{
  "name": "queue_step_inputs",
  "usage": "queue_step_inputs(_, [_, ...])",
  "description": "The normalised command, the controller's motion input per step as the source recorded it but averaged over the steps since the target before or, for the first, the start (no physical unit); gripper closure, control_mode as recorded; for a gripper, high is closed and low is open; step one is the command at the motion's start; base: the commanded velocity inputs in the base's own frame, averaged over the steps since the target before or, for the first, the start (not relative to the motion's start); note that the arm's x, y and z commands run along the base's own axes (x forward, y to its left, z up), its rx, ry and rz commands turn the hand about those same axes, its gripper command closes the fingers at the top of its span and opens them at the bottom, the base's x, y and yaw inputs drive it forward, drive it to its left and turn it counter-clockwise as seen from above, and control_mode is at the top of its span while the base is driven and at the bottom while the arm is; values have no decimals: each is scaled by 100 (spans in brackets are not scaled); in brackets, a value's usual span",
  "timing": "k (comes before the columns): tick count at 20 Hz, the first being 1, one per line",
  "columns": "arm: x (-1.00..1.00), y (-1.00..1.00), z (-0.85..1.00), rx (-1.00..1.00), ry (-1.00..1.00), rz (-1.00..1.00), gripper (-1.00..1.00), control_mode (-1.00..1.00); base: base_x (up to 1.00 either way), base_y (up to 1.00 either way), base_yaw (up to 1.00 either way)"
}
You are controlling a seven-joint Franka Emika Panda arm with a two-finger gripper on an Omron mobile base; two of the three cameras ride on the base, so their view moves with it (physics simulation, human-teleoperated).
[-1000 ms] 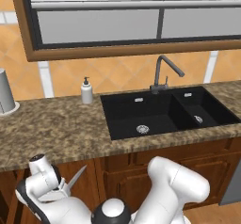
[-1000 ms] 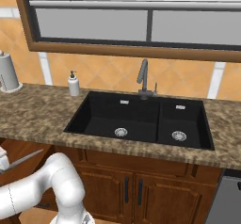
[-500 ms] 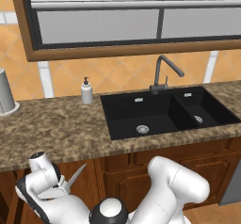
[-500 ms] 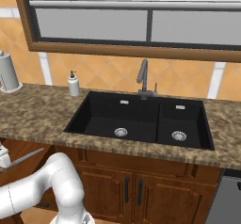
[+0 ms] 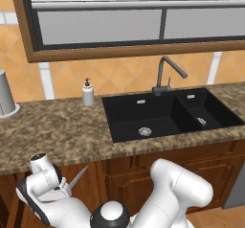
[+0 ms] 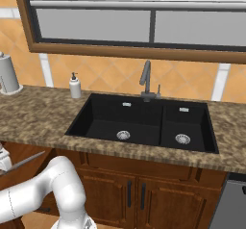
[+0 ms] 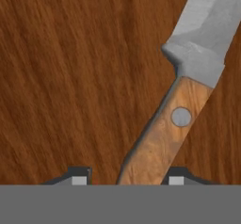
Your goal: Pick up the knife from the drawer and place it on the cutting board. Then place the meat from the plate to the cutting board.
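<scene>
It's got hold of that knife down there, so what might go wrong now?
The gripper holds the knife near the handle's end, with the blade slanting far out, so it might swing or slip. In the left base view the blade sits just under the counter edge; lifting straight up might knock it.

Base views share sink (image 5: 162, 117) (opposite sides); hand view seemingly close over drawer (image 7: 70, 77).

I see a black double-basin sink (image 5: 143, 108) set in the speckled granite counter (image 5: 62, 131), grey faucet (image 5: 165, 74) behind the divider. White soap dispenser (image 5: 88, 93) stands at the back, left of the sink. Grey cylinder (image 5: 5, 94) at the counter's far left. Brown cabinet doors (image 6: 134, 194) below, wood-framed window (image 6: 144, 23) above the orange tile.
</scene>
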Motion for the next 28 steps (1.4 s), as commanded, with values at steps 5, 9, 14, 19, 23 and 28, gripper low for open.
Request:
queue_step_inputs(5, [-1,0,-7,0,1,0,100,-100,0,0,0])
queue_step_inputs(9, [-19,0,-25,0,0,0,100,-100,0,0,0])
queue_step_inputs(14, [-53,-5,8,3,0,3,100,-100,0,0,0])
queue_step_inputs(19, [-73,-15,61,10,0,6,100,-100,0,0,0])
queue_step_inputs(23, [-91,-18,70,11,0,5,100,-100,0,0,0])
queue_step_inputs(28, [-74,-18,80,8,0,2,100,-100,0,0,0])
